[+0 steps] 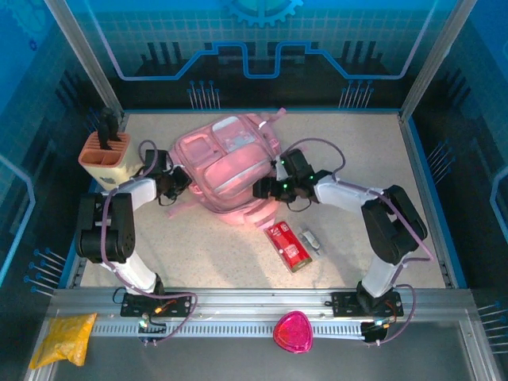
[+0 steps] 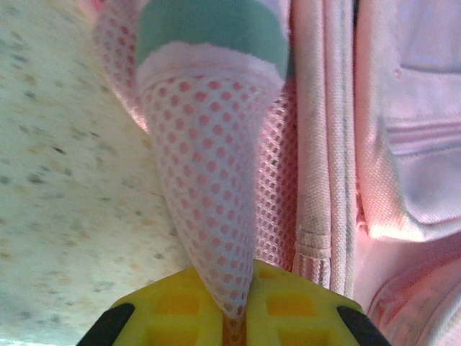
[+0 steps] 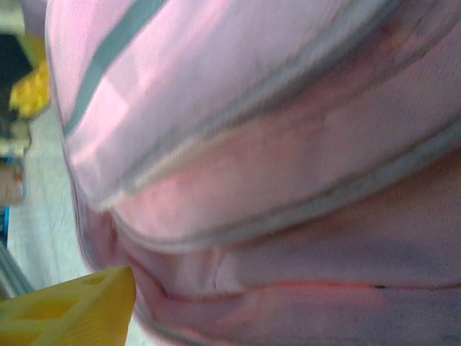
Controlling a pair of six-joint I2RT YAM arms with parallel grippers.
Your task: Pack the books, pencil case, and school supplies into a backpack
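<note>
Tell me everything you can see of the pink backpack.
The backpack is large, soft, pink fabric with clear plastic front pockets, lying flat, front up, on the table. Pink straps spill out at its near edge. Its padded mesh strap, pink-white with a teal band, tapers into the left gripper, which is shut on its tip. The right gripper, jaws wide, sits at its right edge.
</note>
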